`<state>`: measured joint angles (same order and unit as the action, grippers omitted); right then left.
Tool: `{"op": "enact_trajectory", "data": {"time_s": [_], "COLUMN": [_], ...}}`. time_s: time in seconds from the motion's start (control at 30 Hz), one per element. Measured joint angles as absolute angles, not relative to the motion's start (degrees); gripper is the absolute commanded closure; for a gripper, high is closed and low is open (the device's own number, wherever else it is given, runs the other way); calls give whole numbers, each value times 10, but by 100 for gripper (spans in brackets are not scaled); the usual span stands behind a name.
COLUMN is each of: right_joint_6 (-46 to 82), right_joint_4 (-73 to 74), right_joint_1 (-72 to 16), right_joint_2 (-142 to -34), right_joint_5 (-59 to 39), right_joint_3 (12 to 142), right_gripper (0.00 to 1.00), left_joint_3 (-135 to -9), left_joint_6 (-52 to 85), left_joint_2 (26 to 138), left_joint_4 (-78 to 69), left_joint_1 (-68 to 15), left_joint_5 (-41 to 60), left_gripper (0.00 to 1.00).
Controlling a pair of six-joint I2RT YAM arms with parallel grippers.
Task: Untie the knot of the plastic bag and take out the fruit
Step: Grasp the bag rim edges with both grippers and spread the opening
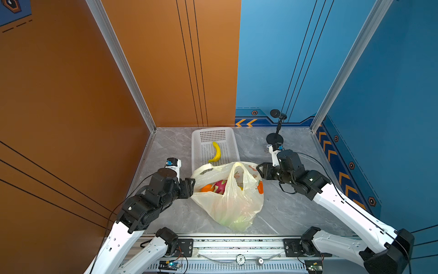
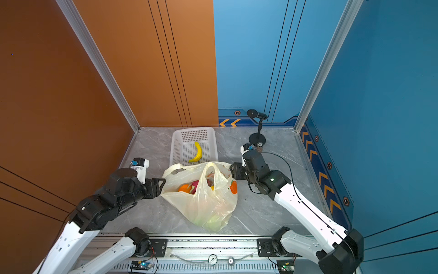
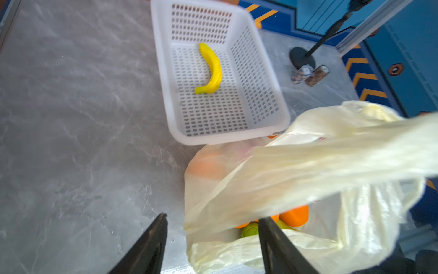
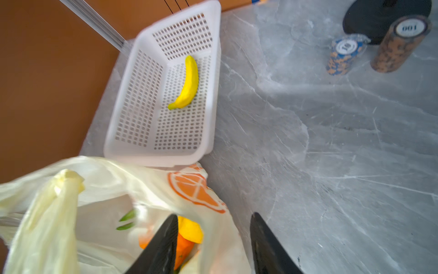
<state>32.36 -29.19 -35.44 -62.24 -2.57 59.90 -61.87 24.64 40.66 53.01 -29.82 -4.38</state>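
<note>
The pale-yellow plastic bag [image 1: 233,204] [image 2: 208,204] lies on the table with its mouth open and a loose loop handle [image 1: 237,167] standing up. The knot does not show in any view. Fruit sits inside: a magenta dragon fruit [image 1: 220,185], an orange [image 1: 207,188] [image 3: 296,214], a green fruit [image 3: 250,231] and a yellow one [image 4: 189,229]. My left gripper [image 1: 193,187] [image 3: 213,217] is open at the bag's left rim, with loose plastic between its fingers. At the right rim my right gripper [image 1: 258,172] [image 4: 215,214] is open, one finger over the bag's mouth.
A white perforated basket [image 1: 196,151] stands just behind the bag and holds a banana [image 1: 216,151]. A microphone stand [image 1: 275,137] and two chip stacks [image 4: 343,57] [image 4: 400,42] are at the back right. Orange and blue walls enclose the table.
</note>
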Motion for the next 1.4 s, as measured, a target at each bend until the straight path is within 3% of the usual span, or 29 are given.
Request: {"op": "enact_trajectory", "data": {"time_s": [0.2, 0.5, 0.7, 0.93, 1.1, 1.27, 1.4], "right_joint_6": [302, 279, 279, 279, 279, 279, 279], "right_joint_4": [-305, -309, -308, -309, -309, -314, -316], "right_joint_1": [-397, -470, -491, -493, -495, -495, -495], "right_joint_2": [-624, -699, -755, -772, -763, -722, -703], "right_joint_5": [-31, -65, -75, -75, -75, -76, -85], "right_joint_3": [675, 727, 728, 728, 717, 677, 664], "right_gripper": [42, 42, 42, 42, 43, 42, 32], "left_joint_3": [-684, -699, -685, -674, -669, -656, -654], "left_joint_6": [119, 12, 1, 11, 20, 24, 19], "left_joint_2": [427, 468, 505, 587, 617, 630, 649], "left_joint_4": [518, 496, 460, 432, 426, 418, 413], "left_joint_1": [-335, -474, -511, -508, -453, -391, -367], "left_joint_5": [26, 81, 77, -12, -30, -16, 24], "left_gripper": [46, 51, 55, 54, 38, 31, 25]}}
